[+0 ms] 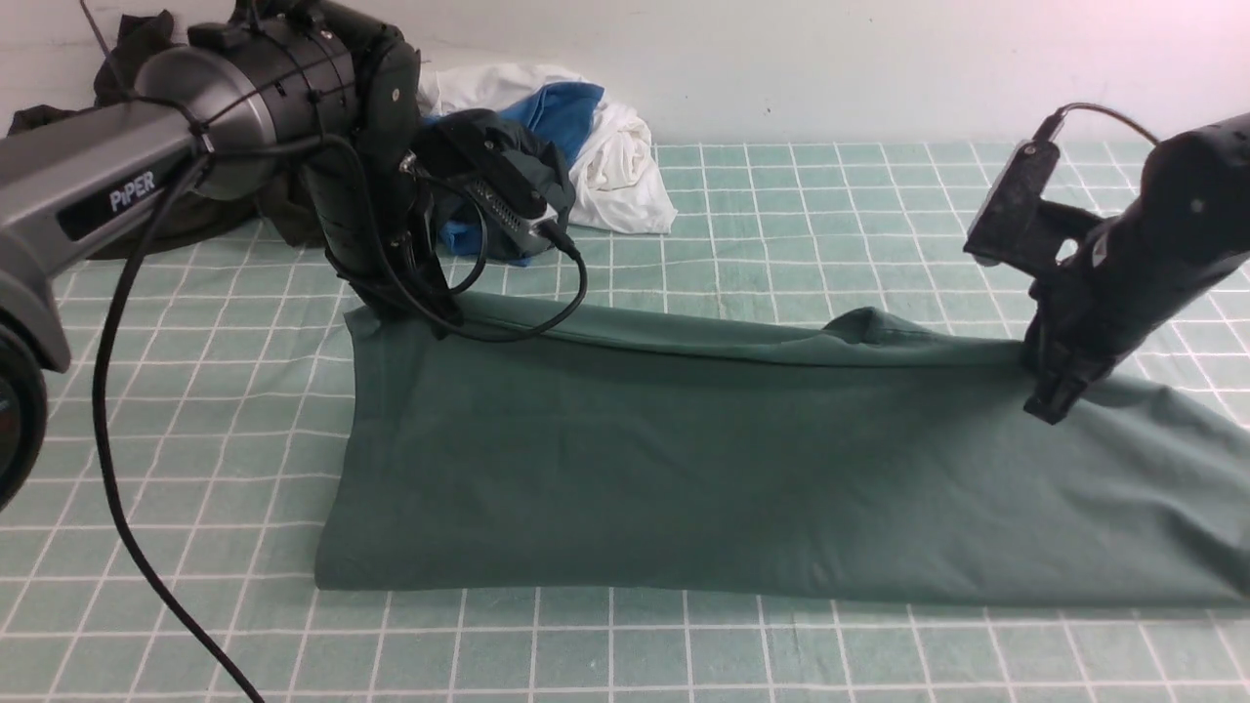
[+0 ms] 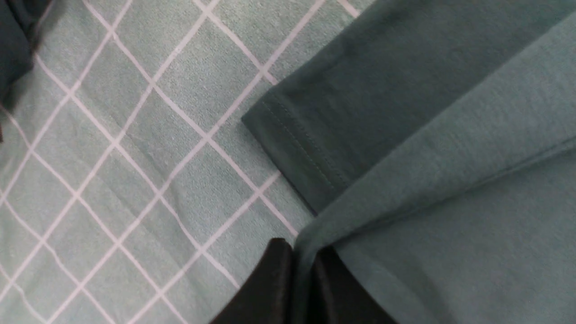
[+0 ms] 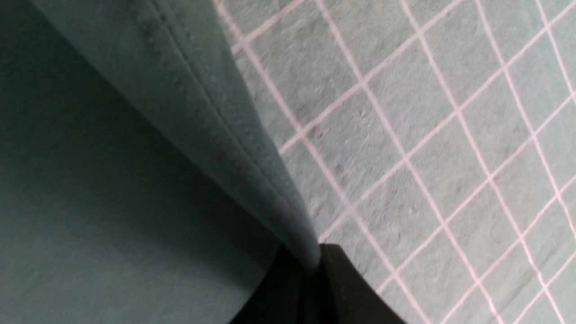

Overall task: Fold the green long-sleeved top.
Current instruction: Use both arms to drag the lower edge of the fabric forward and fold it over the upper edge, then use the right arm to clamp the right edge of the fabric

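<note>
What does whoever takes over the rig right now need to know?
Left gripper: jaws shut on the green top, at its far edge near the left end.
Right gripper: jaws shut on the same far edge, toward the right.
Top: spread across the grid-patterned cloth, far edge held up.
Done: both grips made.
Left: bring the edge over, finish folding.

green top on grid cloth (image 1: pixel 781 215) between arms, dark garments (image 1: pixel 146 215) blocking far left
</note>
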{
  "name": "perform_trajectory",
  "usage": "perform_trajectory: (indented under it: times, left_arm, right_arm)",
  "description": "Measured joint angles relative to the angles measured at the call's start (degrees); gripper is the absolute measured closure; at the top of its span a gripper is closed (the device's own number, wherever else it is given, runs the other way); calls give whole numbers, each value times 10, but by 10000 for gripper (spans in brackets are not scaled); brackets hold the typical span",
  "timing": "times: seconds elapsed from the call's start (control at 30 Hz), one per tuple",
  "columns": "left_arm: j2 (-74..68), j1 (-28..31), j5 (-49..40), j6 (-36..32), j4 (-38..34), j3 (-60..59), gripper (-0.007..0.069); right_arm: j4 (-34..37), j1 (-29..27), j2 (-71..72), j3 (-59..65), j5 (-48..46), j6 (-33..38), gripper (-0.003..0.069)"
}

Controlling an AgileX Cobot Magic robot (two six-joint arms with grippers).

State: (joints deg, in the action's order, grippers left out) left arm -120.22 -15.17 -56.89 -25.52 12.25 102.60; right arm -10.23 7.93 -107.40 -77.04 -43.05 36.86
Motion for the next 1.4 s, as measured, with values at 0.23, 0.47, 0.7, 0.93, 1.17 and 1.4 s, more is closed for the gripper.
perform_trajectory:
  times: [0.23, 0.47, 0.7, 0.93, 1.17, 1.4]
  left_arm:
    - [-29, 21, 47, 27, -2, 4, 508]
    - [-33, 27, 32, 99, 1, 35, 282]
    - [-33, 27, -54, 149, -38, 68, 214]
    - [-18, 27, -126, 152, -71, 64, 398]
    - [61, 4, -125, 105, -163, -95, 620]
    - [130, -14, 36, 112, -155, -319, 628]
  right_arm:
    - [-5, -2, -30, -51, 24, -103, 426]
    - [73, 11, -27, -97, -83, -177, 273]
    - [242, 76, -64, -101, -84, -108, 267]
    - [219, 92, -115, -106, -30, -160, 270]
    - [83, 32, -38, -119, -173, -281, 312]
    - [71, -42, 42, -119, -272, -290, 371]
